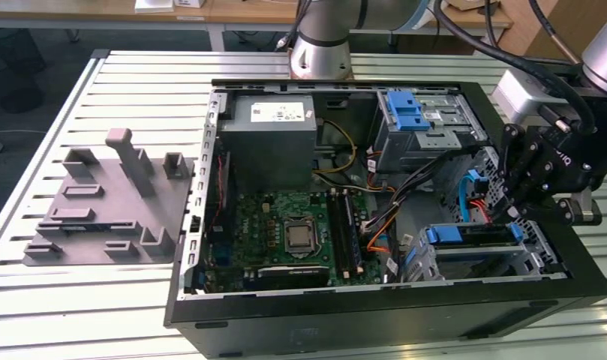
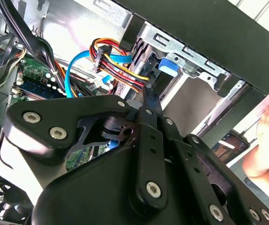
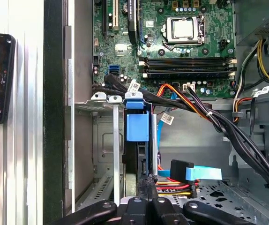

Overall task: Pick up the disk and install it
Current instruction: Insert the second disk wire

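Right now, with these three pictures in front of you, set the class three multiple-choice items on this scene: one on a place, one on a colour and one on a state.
1. Where is the grey moulded plate?
A. Inside the computer case
B. On the table, to the exterior view's left of the case
C. On top of the power supply

2. What colour is the plastic carrier on the disk in the metal bay?
A. Red
B. Green
C. Blue

3. How does the computer case stand?
A. Open, with the motherboard showing
B. Closed by a side panel
C. Turned upside down

Answers:
1 B: the grey moulded plate lies on the table, apart from the computer case.
2 C: the disk shows a blue carrier in the first wrist view.
3 A: the motherboard is in plain sight from above.
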